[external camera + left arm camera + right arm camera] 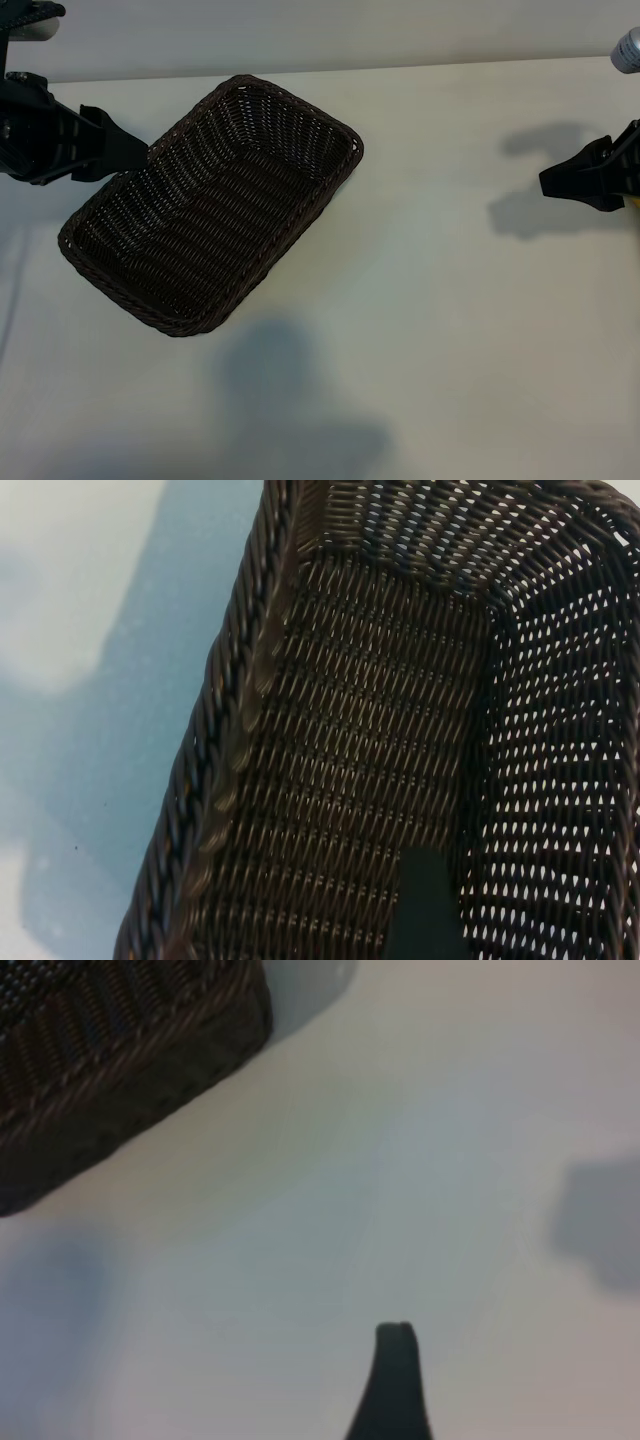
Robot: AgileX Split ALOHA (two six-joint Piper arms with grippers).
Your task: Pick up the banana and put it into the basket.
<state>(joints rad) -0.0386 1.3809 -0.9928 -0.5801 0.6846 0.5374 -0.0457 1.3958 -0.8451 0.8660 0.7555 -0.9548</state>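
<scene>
The dark brown woven basket (210, 210) lies slantwise on the white table at the left, and nothing lies in it. The banana is out of view. My left gripper (128, 155) is shut right at the basket's left rim. In the left wrist view one dark finger (425, 910) hangs over the basket's woven inside (360, 740), holding nothing. My right gripper (565, 177) is shut at the far right edge, well apart from the basket. Its one visible finger (395, 1380) hangs over bare table, with a basket corner (110, 1050) farther off.
White tabletop (450, 300) spreads between the basket and the right arm. A large soft shadow (280, 400) lies near the front edge. A silver cylinder (628, 48) sits at the far right corner. A small yellow sliver (633, 203) shows beside the right arm.
</scene>
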